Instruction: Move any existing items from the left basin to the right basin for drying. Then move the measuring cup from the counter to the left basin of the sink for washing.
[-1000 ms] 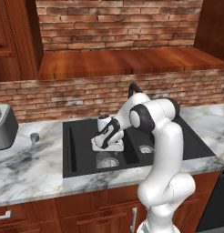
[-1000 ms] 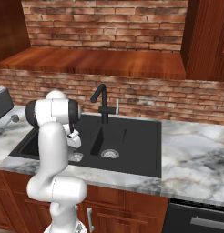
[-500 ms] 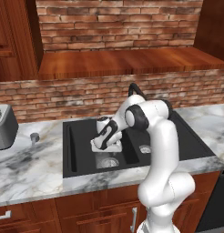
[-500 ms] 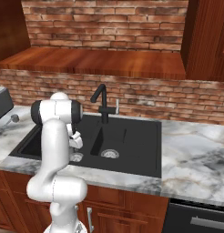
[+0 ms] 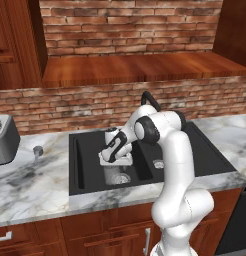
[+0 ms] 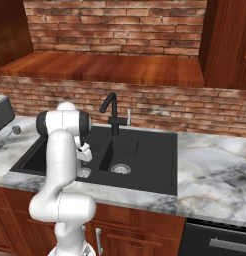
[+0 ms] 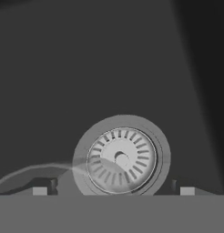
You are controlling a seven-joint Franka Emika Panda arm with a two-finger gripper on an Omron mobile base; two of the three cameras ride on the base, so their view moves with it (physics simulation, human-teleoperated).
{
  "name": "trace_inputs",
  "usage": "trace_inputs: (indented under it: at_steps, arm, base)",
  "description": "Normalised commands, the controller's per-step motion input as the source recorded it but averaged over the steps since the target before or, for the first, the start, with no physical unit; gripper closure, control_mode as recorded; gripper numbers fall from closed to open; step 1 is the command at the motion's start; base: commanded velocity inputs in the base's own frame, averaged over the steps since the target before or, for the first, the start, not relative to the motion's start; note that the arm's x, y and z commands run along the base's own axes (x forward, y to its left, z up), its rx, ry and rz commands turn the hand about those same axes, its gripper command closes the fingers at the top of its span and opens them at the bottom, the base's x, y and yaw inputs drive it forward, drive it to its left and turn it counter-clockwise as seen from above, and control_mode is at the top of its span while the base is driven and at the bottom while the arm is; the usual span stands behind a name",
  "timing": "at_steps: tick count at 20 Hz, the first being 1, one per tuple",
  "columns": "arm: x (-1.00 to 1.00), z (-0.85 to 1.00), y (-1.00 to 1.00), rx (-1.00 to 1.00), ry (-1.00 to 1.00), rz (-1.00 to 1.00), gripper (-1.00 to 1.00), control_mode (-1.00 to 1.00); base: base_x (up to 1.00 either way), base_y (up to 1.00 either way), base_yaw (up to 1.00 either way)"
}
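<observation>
My gripper (image 5: 114,161) hangs low inside the left basin (image 5: 87,155), open, with its dark fingertips (image 7: 39,189) spread wide just above the basin floor. Between them lies the round silver drain (image 7: 120,159), and a faint clear cup (image 7: 63,175) overlaps its lower left side. Nothing is gripped. From the other side, the gripper (image 6: 85,154) is over the left basin's drain (image 6: 84,173). The right basin (image 6: 127,155), with its own drain (image 6: 121,169), holds nothing. The small grey measuring cup (image 5: 38,150) stands on the marble counter (image 5: 40,185) left of the sink.
A grey toaster (image 5: 2,140) sits at the far left of the counter. The black curved faucet (image 6: 111,112) rises behind the divider between the basins. A brick wall and a wooden shelf run behind the sink.
The hand has shifted a little within the left basin, at about the same height. Its jaws stay wide.
</observation>
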Motion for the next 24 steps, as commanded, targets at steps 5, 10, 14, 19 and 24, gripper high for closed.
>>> trace_inputs:
  at_steps: [5,10,14,19,24]
  arm:
    - [-0.35,-0.19,0.0,0.0,0.0,0.02,-1.0,-1.0]
    - [-0.27,-0.29,0.0,0.0,0.0,0.01,-1.0,-1.0]
    - [-0.05,-0.27,0.0,0.0,0.0,0.01,-1.0,-1.0]
    - [-0.01,-0.26,0.02,0.0,0.01,0.01,1.0,-1.0]
    - [-0.18,-0.23,0.04,0.0,0.0,0.0,1.0,-1.0]
  base:
    - [0.0,0.0,0.0]
    - [0.0,0.0,0.0]
    - [0.0,0.0,0.0]
    - [0.0,0.0,0.0]
    - [0.0,0.0,0.0]
